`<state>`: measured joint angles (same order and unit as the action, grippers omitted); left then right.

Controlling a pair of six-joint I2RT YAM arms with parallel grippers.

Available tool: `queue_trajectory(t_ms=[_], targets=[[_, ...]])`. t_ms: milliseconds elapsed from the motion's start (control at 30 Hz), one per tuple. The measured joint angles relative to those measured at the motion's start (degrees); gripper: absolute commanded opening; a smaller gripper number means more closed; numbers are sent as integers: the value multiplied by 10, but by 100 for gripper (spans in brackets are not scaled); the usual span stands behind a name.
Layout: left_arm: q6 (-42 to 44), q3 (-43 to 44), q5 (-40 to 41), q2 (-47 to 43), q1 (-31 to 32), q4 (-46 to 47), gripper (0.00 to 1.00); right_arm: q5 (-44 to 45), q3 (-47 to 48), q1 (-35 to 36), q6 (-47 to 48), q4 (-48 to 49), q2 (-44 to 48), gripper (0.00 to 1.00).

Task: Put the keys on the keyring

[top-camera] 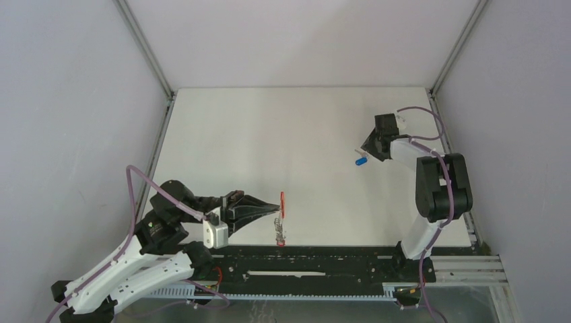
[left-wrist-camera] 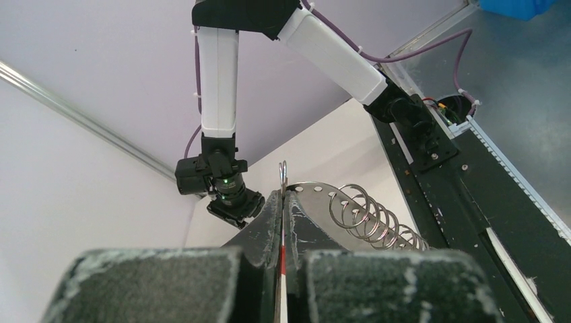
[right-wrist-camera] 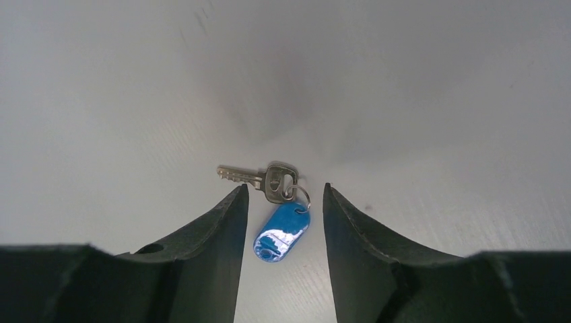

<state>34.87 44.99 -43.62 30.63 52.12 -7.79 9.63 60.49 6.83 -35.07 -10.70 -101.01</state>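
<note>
At lower left of the overhead view we see the left gripper (top-camera: 278, 206) clamped shut on the keyring (top-camera: 283, 200), pinching its red band, with the silver rings trailing toward the black rail (top-camera: 316, 259). The white table (top-camera: 269, 134) sits boxed in by pale walls (top-camera: 67, 101). At upper right, the right gripper (top-camera: 369, 153) has its fingers parted astride the blue-tagged key (top-camera: 361, 161), which lies flat on the table.

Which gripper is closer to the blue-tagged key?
Right. The right gripper straddles the blue-tagged key, jaws open either side; the left gripper holds the keyring far across the table.
</note>
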Motion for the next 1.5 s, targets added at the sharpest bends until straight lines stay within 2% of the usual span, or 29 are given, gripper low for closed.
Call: queue_trajectory(t_ms=[367,400,467,533,667,867,1000,1133,1300,1500], targets=[[0,0,7,-10,0,1,0,0,35,12,-47,-61,-43,50],[0,0,9,-12,0,1,0,3,38,15,-50,-65,-44,44],[0,0,12,-14,0,1,0,5,47,19,-58,-71,-51,40],[1,0,15,-16,0,1,0,9,54,20,-66,-75,-57,32],[2,0,17,-21,0,0,0,17,56,24,-72,-81,-60,0],[1,0,25,-27,0,0,0,21,56,35,-62,-78,-60,0],[-9,0,31,-28,0,-4,0,19,45,76,-28,-67,-50,0],[-47,0,40,-26,-1,-2,0,11,-21,164,24,-44,19,0],[-147,-35,50,-23,-22,37,0,1,-136,288,111,20,183,0],[-238,-91,49,-1,-54,94,0,-44,-252,369,238,107,365,0]])
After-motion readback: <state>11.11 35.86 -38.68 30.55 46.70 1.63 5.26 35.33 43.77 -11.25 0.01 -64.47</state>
